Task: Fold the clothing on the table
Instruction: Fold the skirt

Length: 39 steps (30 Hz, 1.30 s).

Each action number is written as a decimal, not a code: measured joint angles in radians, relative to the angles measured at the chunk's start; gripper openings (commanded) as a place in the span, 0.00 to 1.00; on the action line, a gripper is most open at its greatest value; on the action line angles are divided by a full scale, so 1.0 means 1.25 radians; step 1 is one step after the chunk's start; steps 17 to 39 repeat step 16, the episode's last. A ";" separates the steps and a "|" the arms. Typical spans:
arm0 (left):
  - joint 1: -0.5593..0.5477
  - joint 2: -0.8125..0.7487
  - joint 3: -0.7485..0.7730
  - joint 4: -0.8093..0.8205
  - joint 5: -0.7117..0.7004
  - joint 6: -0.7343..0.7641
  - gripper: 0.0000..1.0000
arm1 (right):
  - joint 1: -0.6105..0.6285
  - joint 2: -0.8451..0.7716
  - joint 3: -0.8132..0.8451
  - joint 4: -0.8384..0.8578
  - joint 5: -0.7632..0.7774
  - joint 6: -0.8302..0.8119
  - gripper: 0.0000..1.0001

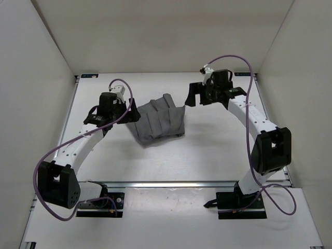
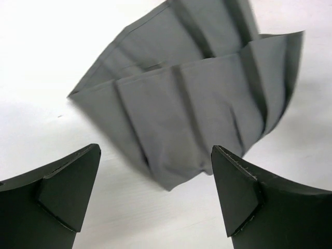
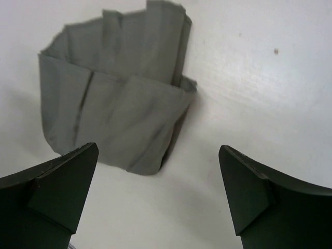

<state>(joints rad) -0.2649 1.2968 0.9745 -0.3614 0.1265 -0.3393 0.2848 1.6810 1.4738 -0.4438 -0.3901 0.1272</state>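
A grey pleated garment (image 1: pixel 158 120) lies folded over on itself on the white worktop (image 1: pixel 207 155), about mid-width and somewhat toward the far side, between the two arms. The left jaws stand wide apart and hold nothing. In the left wrist view their dark fingers (image 2: pixel 65 194) frame the near corner of the garment (image 2: pixel 192 114), which lies loose ahead of them. The right jaws are also spread wide and empty, their fingers (image 3: pixel 57 184) above bare worktop with the garment (image 3: pixel 114 109) ahead and to the left. From above, the left jaws sit just beside the cloth's left edge, perhaps brushing it, though that view is too coarse to tell. The right jaws are near its far right corner, apart from it.
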 measured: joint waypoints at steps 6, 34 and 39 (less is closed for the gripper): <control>0.005 -0.067 -0.046 -0.049 -0.056 0.023 0.99 | -0.020 -0.099 -0.187 0.002 0.012 0.000 0.99; -0.011 -0.074 -0.052 -0.109 -0.086 0.047 0.99 | 0.008 -0.173 -0.246 0.037 0.035 0.003 0.99; -0.011 -0.074 -0.052 -0.109 -0.086 0.047 0.99 | 0.008 -0.173 -0.246 0.037 0.035 0.003 0.99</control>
